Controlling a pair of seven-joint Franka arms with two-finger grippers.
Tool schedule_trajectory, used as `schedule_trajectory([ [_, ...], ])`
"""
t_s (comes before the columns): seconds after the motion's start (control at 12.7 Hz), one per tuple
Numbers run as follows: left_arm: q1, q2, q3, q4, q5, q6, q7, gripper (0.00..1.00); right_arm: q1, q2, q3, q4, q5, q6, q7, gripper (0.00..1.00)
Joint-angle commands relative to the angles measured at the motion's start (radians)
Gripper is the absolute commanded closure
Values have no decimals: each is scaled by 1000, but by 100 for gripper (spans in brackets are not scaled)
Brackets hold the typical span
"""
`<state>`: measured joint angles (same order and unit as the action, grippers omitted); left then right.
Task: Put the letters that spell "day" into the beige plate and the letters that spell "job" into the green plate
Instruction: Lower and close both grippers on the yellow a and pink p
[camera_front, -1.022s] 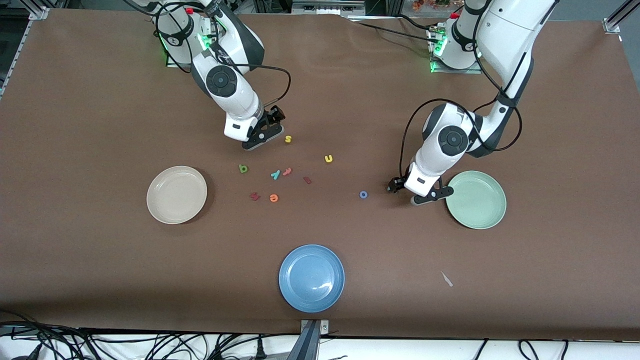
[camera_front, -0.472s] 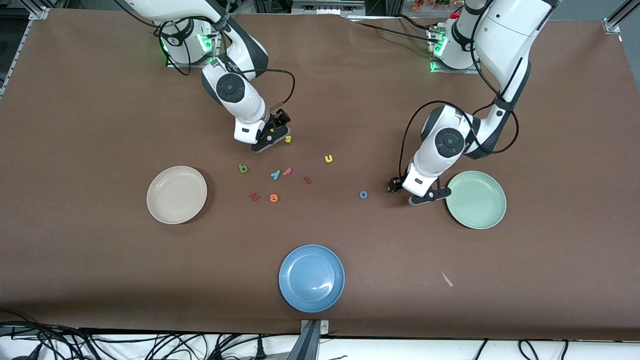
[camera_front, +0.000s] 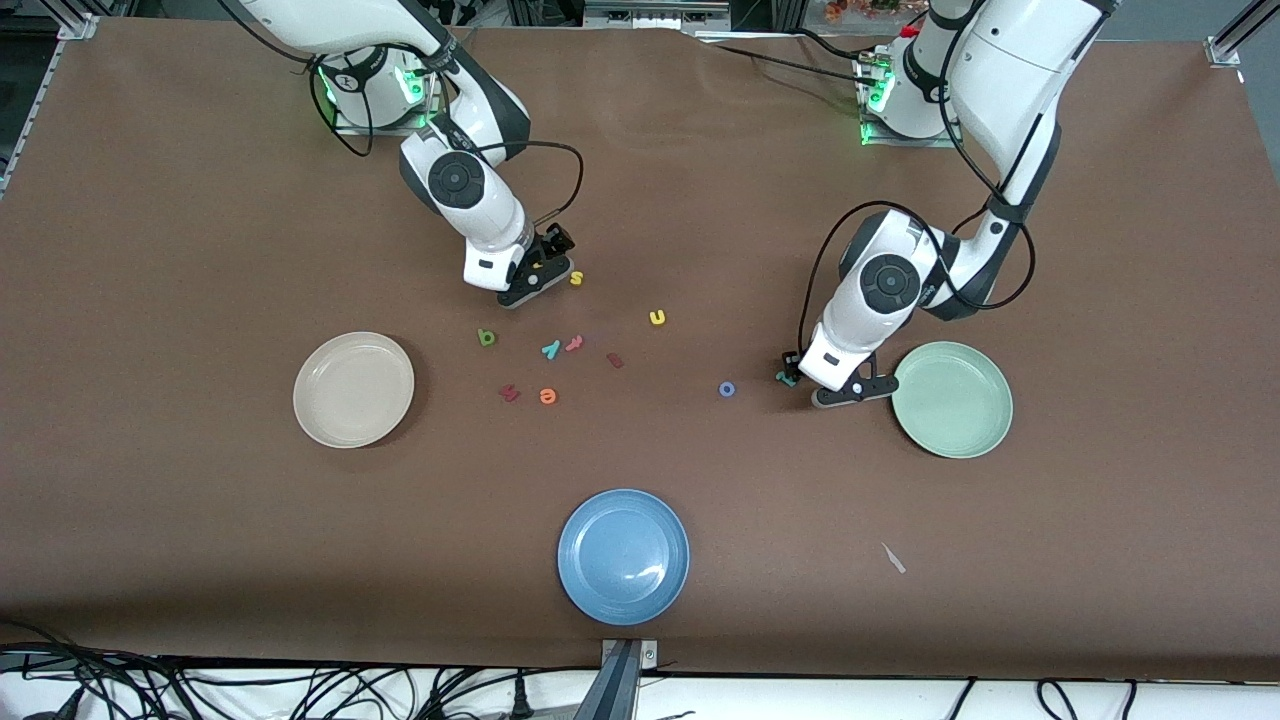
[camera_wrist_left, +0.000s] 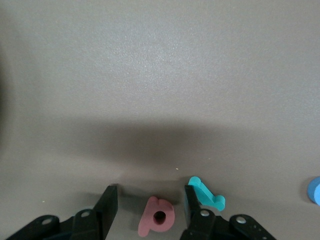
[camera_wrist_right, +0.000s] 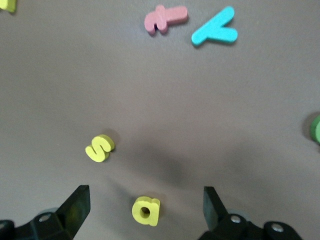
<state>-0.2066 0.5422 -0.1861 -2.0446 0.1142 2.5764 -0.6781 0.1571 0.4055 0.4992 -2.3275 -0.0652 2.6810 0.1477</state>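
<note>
Your left hand (camera_wrist_left: 150, 217) is down at the desk (camera_front: 160, 250) beside the green plate (camera_front: 952, 399), its jaws part-way spread with the salmon-pink letter (camera_wrist_left: 156, 223) lying between them. You can see a gap on either side of that letter, so nothing is gripped. The teal "j" (camera_wrist_left: 207, 195) lies just outside one finger (camera_wrist_left: 192, 210), touching or nearly touching it. The blue "o" (camera_front: 727, 389) lies near the hand, toward the middle of the desk. The green plate holds no letters.

Your right hand (camera_wrist_right: 145, 212) is spread wide and low over the desk, with the yellow "a" (camera_wrist_right: 146, 210) between its fingers and untouched. The yellow "s" (camera_wrist_right: 100, 148) lies just beside that hand. Closer to the front camera lie a pink letter (camera_wrist_right: 165, 19) and the teal "y" (camera_wrist_right: 215, 32) side by side, with the dark green letter (camera_front: 487, 338) toward the beige plate (camera_front: 353, 389), which holds nothing.

A yellow "u" (camera_front: 657, 318), an orange "e" (camera_front: 547, 396) and two dark red letters (camera_front: 510, 393) lie among them. A blue plate (camera_front: 623, 556) sits near the desk's front edge.
</note>
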Motion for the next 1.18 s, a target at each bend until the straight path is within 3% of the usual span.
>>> schedule_trajectory([
  [0.0, -8, -5, 7, 0, 28, -22, -6, 40, -1, 7, -7, -50, -25, 66, -2, 0],
  [0.63, -23, -8, -6, 1, 28, -47, -12, 37, 29, 4, -8, -69, -25, 66, 18, 1],
  [0.87, -25, -7, -6, 3, 28, -47, -12, 37, 38, 1, -8, -76, -27, 66, 18, 8],
  [1.1, -25, -5, -4, 4, 28, -47, -11, 44, 38, 1, -10, -76, -37, 66, 18, 16],
])
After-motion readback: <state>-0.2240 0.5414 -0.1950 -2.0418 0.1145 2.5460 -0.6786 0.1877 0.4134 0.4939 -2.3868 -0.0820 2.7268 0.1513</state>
